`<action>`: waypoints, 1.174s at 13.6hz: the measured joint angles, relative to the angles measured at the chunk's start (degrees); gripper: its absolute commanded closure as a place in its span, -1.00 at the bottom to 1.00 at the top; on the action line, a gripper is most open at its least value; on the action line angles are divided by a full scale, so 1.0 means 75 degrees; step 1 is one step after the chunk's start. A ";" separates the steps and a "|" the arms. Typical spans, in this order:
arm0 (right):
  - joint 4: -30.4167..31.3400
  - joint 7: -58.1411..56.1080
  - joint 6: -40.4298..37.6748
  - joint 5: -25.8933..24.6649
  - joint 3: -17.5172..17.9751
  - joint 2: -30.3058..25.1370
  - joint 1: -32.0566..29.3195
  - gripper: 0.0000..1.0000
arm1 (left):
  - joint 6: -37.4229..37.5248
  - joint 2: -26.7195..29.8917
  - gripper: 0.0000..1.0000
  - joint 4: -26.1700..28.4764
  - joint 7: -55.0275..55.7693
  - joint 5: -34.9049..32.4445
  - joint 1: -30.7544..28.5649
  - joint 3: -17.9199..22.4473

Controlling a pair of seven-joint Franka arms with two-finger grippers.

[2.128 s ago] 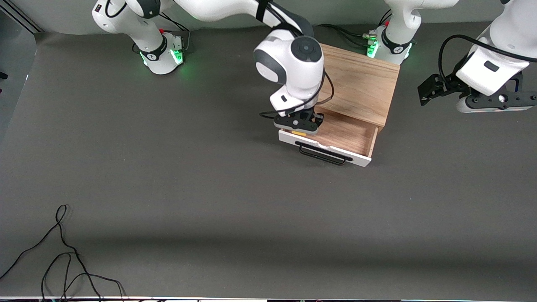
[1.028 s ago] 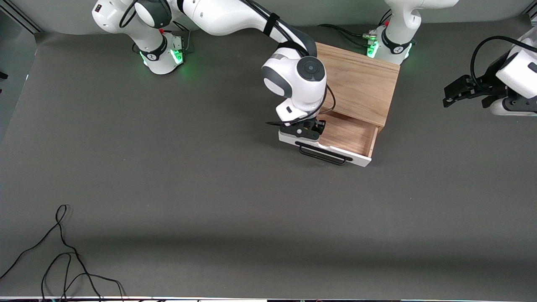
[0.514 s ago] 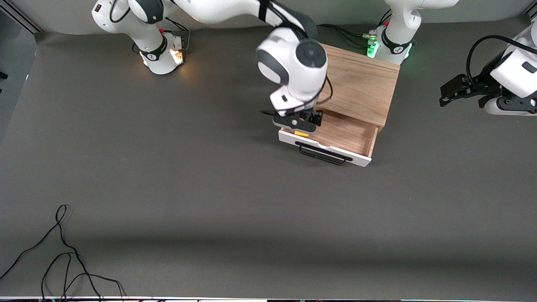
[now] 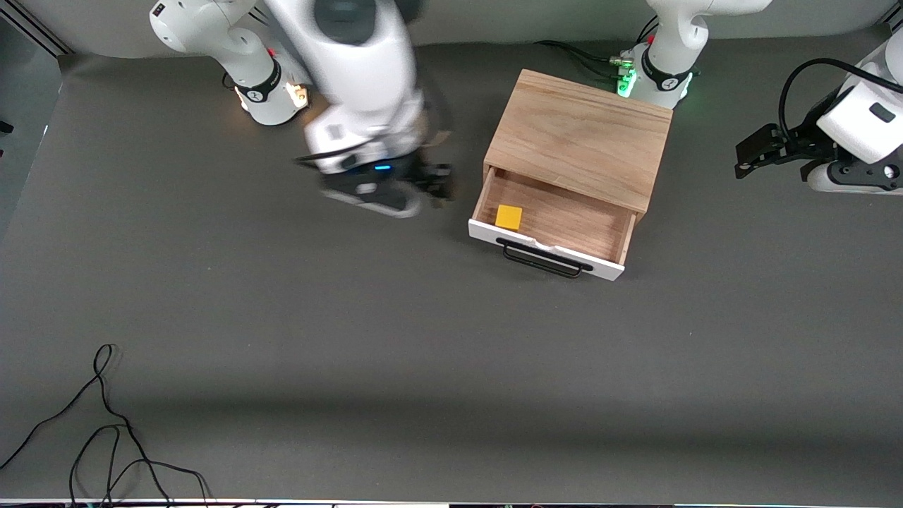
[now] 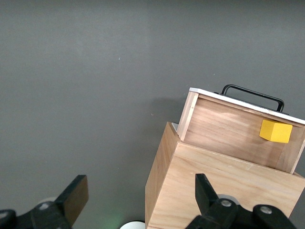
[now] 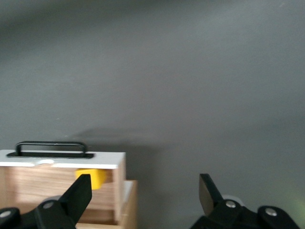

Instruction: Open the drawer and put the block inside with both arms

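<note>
In the drawer [image 4: 557, 229], at the corner where the white front panel meets the side toward the right arm's end of the desk, you see the block [image 4: 508, 216]: a small bright yellow cube resting flat on the light wood floor, nothing touching it. The drawer stands pulled out of the cabinet [image 4: 582, 137], a light-wood box near the desk edge where the arm bases stand. The drawer's long black bar handle [image 4: 543, 259] faces the front camera. Its long axis runs along the panel, slanting a little across the desk, so the end toward the left arm lies slightly nearer the front camera.

Your right gripper [image 4: 395, 187] hangs over bare desk beside the cabinet, toward the right arm's end, pointing down. Its fingers [image 6: 78, 193] stand wide apart and hold nothing.

Your left gripper [image 4: 765, 152] waits over the desk at the left arm's end, well apart from the cabinet. Its fingers [image 5: 76, 198] are also spread wide and empty.

A loose black cable [image 4: 106, 430] lies at the desk corner nearest the front camera, at the right arm's end.
</note>
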State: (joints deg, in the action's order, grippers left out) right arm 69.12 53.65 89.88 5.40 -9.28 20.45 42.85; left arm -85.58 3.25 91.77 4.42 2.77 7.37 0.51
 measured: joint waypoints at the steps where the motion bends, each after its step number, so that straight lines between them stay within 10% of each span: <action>1: 0.0462 -0.0575 -0.0005 -0.0003 0.0146 -0.0464 -0.0518 -1.00 | 0.0000 0.0001 -1.00 -0.0001 0.0000 -0.0002 0.0001 -0.0004; 7: 0.2427 -0.4017 -0.0002 -0.0011 0.0809 -0.2445 -0.3498 -1.00 | 0.0000 0.0037 -1.00 -0.0007 0.0000 -0.0013 -0.0004 0.0002; 16: 0.2795 -0.6377 -0.0056 -0.0474 0.0818 -0.2633 -0.5715 -1.00 | -0.0004 0.0067 -1.00 -0.0009 -0.0004 -0.0023 0.0000 -0.0014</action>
State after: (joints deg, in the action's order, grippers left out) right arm 90.08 5.82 89.47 1.84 -3.15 0.70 -0.01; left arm -85.61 3.75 91.70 4.38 2.60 7.37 0.41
